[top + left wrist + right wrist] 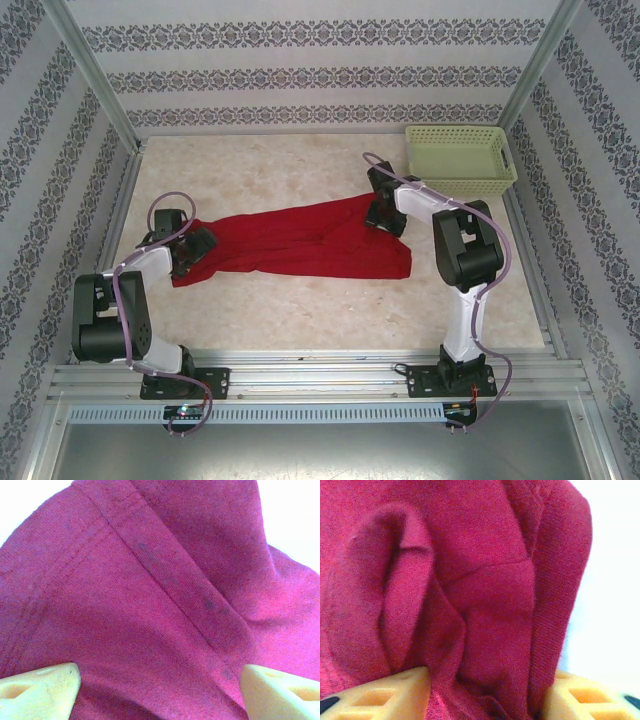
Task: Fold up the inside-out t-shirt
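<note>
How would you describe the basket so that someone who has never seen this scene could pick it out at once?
On the pale marbled table, look to the far right corner, just beyond the right arm. The basket sits there, rectangular and open-topped. Its stiff pale green lattice walls set it apart from the soft red t-shirt spread across the table's middle.

Three walls close in the scene: a far wall (320, 70), a left wall (40, 150) and a right wall (600, 150), all papered white with bands of dark floral pattern. Metal posts (92, 75) stand at the two far corners. The table top (300, 170) is pale beige and mottled, perhaps a marble print. Aluminium rails (320, 375) run along the near edge, with a grey sheet (320, 450) nearer still. The light is bright and even.
</note>
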Robot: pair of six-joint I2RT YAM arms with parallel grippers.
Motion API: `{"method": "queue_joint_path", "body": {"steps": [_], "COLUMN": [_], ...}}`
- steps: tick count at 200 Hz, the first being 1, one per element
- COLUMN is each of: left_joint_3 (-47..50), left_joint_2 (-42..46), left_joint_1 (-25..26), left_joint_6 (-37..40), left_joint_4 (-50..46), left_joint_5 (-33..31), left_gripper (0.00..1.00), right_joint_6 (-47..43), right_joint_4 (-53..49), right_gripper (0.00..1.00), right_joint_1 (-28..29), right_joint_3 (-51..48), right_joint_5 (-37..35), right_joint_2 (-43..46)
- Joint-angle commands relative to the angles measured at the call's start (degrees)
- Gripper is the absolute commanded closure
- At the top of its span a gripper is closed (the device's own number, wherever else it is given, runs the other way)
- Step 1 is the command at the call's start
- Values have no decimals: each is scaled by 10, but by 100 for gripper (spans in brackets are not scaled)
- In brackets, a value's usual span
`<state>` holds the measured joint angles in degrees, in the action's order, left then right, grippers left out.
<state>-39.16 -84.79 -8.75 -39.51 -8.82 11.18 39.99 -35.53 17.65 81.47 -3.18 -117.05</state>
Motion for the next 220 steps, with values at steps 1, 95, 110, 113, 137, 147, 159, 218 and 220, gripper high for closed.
{"method": "queue_joint_path", "body": {"steps": [1, 95, 110, 113, 137, 147, 159, 218, 220], "left_joint_3": [30, 54, 58, 59, 58, 55, 50, 26, 24], "left_joint_2": [-9, 27, 40, 44, 77, 94, 116, 193, 192], "left_joint_1": [-12, -8, -5, -4, 10, 18, 26, 59, 62], "left_joint_6": [-7, -5, -1, -1, 10, 16, 24, 53, 54], "left_joint_4": [-47, -59, -70, -72, -101, -116, -138, -206, -210], "left_joint_5": [-11, -3, -6, -7, -21, -30, -44, -86, -88], "left_gripper": [15, 15, 15, 15, 15, 14, 14, 15, 15], "right_joint_6": [7, -25, -36, -37, -51, -59, -72, -110, -111], "right_joint_4": [28, 54, 46, 46, 39, 29, 13, -22, -23], "right_gripper": [53, 100, 100, 100, 100, 100, 100, 100, 100], "right_joint_1": [21, -27, -38, -40, -53, -56, -57, -60, -60], "right_joint_3": [-13, -92, -103, -105, -129, -136, -141, -157, -158], "right_joint_5": [63, 64, 56, 56, 54, 41, 25, -23, -23], "right_joint_2": [-22, 92, 110, 114, 147, 163, 181, 232, 232]}}
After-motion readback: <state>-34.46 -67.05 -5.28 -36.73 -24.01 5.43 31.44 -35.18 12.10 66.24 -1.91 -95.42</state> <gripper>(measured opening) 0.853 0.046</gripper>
